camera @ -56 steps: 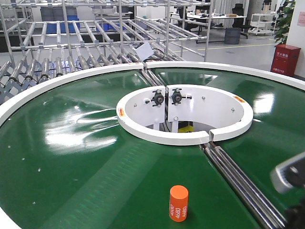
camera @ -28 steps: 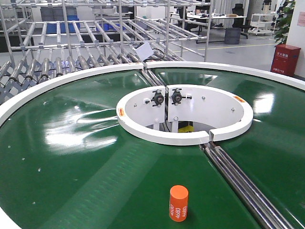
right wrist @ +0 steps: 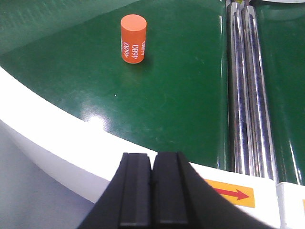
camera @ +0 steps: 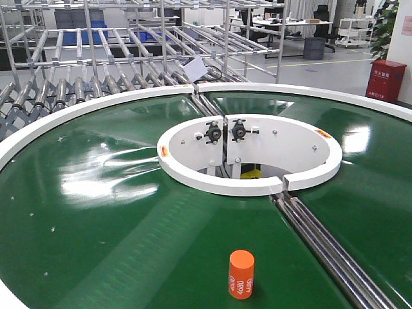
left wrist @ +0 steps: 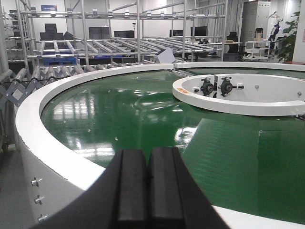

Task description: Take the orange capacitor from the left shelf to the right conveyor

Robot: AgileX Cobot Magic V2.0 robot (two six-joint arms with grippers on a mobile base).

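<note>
We see the orange capacitor [camera: 241, 274] upright on the right conveyor [camera: 116, 212], near its front rim. Only the wrist views show the left gripper [left wrist: 147, 186] and right gripper [right wrist: 153, 191]: both pressed together, empty, over the rim.

From my front view the right conveyor [camera: 96, 212] runs off the left, right and bottom edges, so I can't see its near rim there. The white print on the orange capacitor [camera: 241, 274] is too small for me to read there beyond "4680". On the left wrist view, the left gripper [left wrist: 147, 186] is cut off by the bottom edge; likewise the right gripper [right wrist: 153, 191]. The steel rollers [right wrist: 248, 90] leave the top edge.
</note>
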